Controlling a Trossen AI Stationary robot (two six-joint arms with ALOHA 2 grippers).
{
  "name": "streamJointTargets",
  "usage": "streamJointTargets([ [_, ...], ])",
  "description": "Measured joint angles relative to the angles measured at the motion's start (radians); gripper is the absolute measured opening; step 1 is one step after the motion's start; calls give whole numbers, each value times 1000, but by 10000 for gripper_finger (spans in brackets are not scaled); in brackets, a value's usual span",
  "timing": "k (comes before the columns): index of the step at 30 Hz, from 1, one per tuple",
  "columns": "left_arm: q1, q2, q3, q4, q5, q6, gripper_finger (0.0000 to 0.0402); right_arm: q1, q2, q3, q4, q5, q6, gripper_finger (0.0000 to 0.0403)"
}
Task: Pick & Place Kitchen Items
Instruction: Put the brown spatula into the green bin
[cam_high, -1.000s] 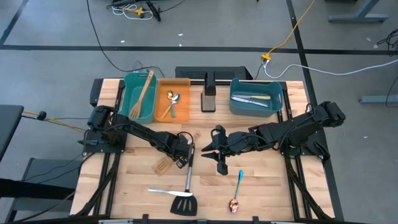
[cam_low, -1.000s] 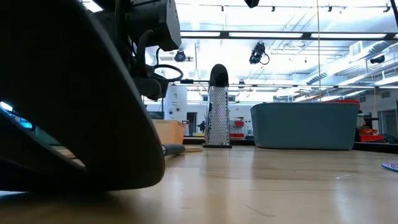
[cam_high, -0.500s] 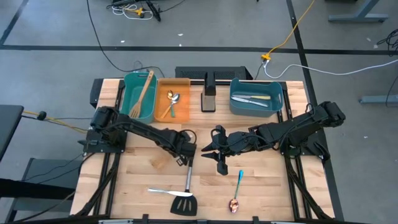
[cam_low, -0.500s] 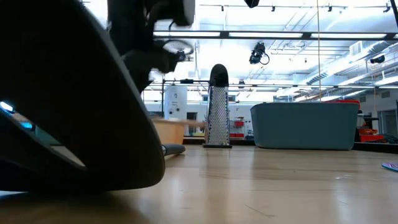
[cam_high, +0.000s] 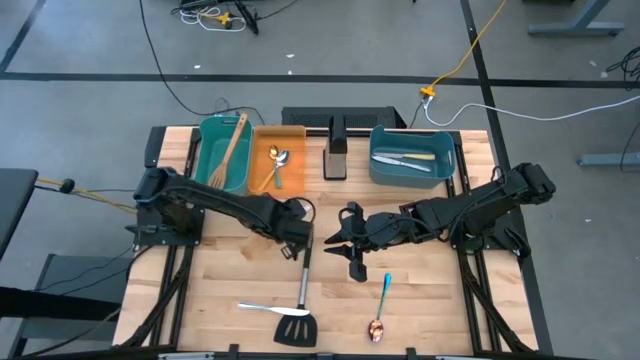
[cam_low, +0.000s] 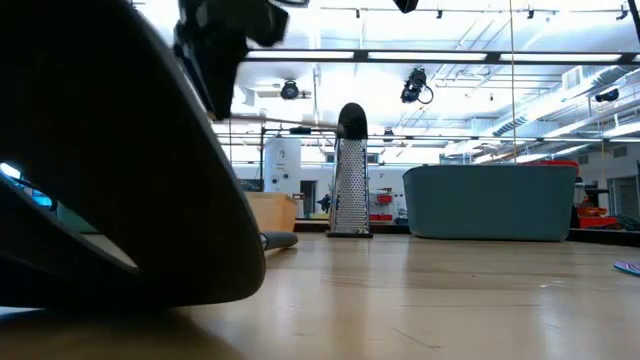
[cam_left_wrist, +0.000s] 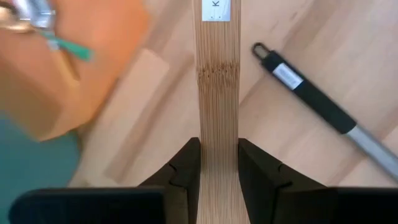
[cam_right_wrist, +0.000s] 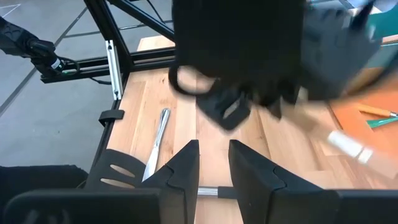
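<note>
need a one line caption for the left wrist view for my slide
Left end effector grips a pale wooden spatula above the table, with a black-handled turner alongside.

Looking straight down from high overhead, taking in the whole bench (cam_high: 420, 300), both arms and surrounding floor. Sitting at bench-top level for the low view, facing level across toward the grater (cam_low: 350, 170) and blue bin (cam_low: 490, 202), with a dark shape very close filling the near left. Riding the left wrist, peering close down past two dark fingers (cam_left_wrist: 180, 177) at a pale wooden spatula (cam_left_wrist: 217, 93) between them, black turner handle (cam_left_wrist: 311, 99) alongside. Riding the right wrist, facing along the bench toward the other arm, blurred and near. Sharing the turner between overhead (cam_high: 300, 300) and both wrist views; sharing the grater between overhead (cam_high: 336, 155) and low views.
</note>
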Motion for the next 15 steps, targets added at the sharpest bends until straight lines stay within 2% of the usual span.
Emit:
streamJointTargets([
  [15, 3, -384, 0, -92, -183, -54, 90, 3, 0, 0, -1, 0, 0, 97],
])
